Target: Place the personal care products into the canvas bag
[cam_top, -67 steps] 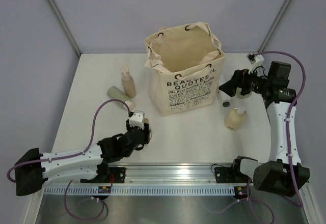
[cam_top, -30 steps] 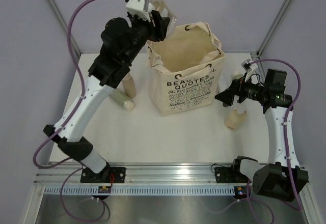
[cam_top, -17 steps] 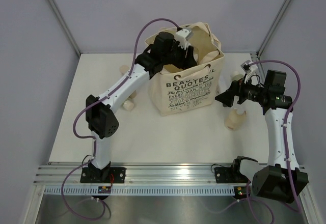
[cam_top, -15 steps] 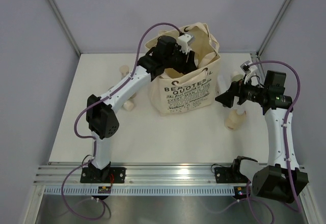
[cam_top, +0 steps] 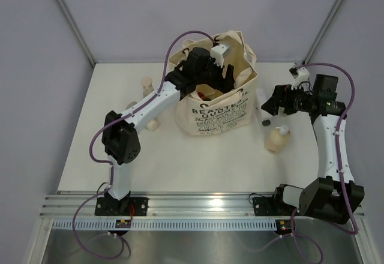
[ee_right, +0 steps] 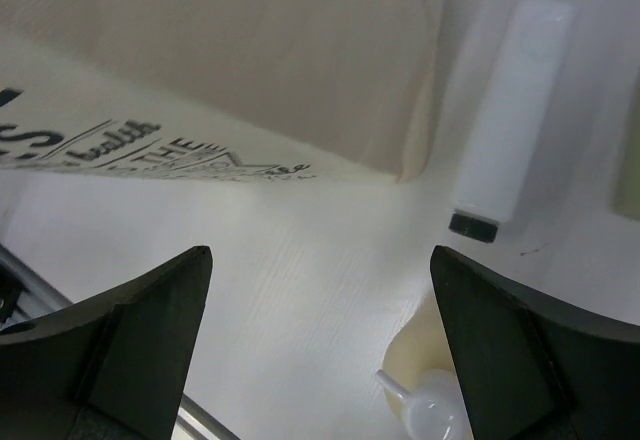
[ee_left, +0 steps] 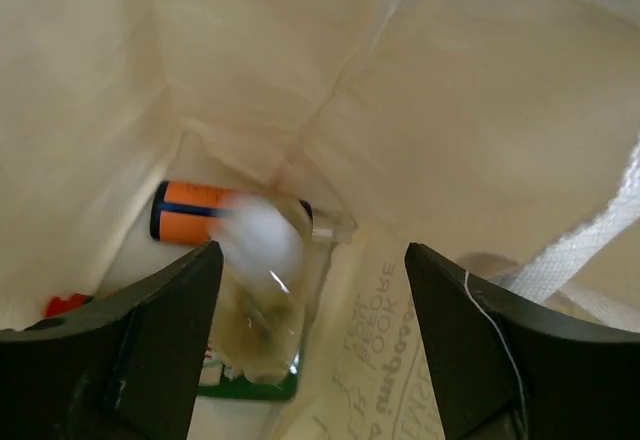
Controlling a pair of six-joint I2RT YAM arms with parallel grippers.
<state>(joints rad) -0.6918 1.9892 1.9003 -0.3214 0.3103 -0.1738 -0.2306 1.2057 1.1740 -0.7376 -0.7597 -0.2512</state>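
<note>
- White table (cam_top: 198, 162), grey walls around it; the canvas bag (cam_top: 225, 111) stands at the far middle, mouth up.
- Your left gripper (ee_left: 312, 260) is down inside the bag; fingers spread wide, gripping nothing.
- Beyond and between those fingers is a blurred clear bottle (ee_left: 262, 290) with a white cap, touching neither finger; an orange-labelled bottle (ee_left: 195, 212) lies past it on the bag floor; a bit of red cap (ee_left: 62, 305) shows by the finger at the view's left.
- Your right gripper (ee_right: 320, 260) hovers beside the bag's right wall; fingers wide, empty.
- Past the finger at the view's right a white tube (ee_right: 515, 100) with a black cap lies on the table near the bag corner; the cream bottle (ee_right: 430, 400) sits nearer in, between the fingers.
- Left of the bag, well apart from both grippers: pump bottle (cam_top: 146, 86); sage-green tube (cam_top: 152, 123).
</note>
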